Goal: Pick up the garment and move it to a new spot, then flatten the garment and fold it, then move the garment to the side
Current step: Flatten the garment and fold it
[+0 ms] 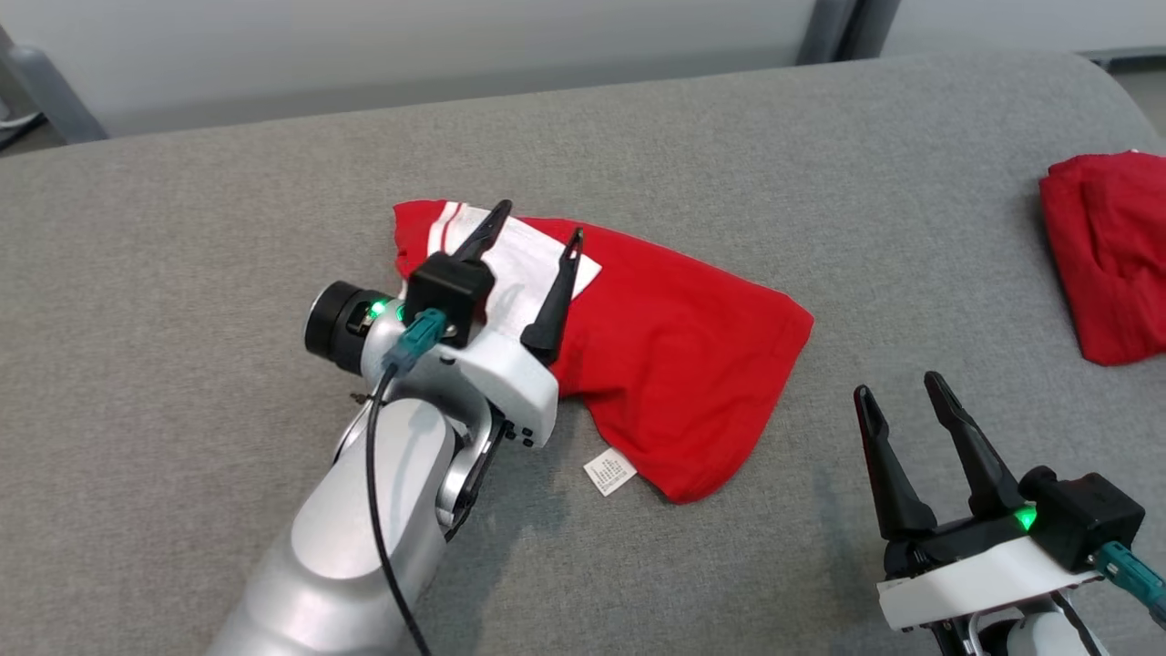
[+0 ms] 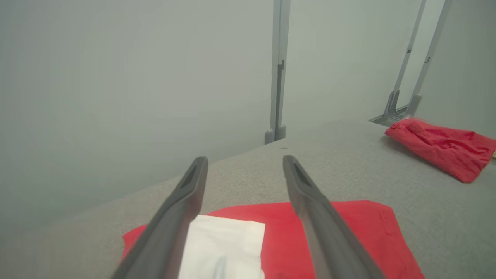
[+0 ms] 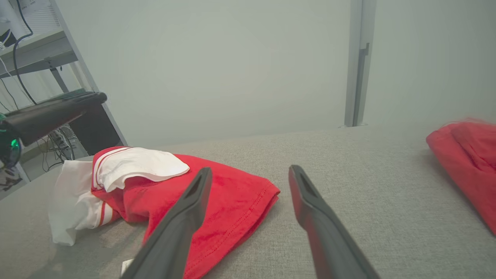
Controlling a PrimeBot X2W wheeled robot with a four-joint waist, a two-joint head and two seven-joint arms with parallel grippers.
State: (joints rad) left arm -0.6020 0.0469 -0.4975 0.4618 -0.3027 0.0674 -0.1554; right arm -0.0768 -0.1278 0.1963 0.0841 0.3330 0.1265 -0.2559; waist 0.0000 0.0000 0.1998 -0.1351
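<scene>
Step one, the pick-up, is not yet made: the crumpled red-and-white T-shirt (image 1: 674, 364) lies mid-way across the grey tabletop (image 1: 228, 228). Your left end effector (image 1: 539, 221) hovers over its white panel, fingers spread, empty; the right end effector (image 1: 897, 385) waits nearby, likewise spread and empty. Next, lower the left and pinch fabric. The right wrist view shows a white striped sleeve (image 3: 73, 201) trailing out, hidden behind the arm in the head view.

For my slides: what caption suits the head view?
Open left pincer poised over crumpled red-and-white garment on grey fabric surface; open right pincer stands apart.
</scene>
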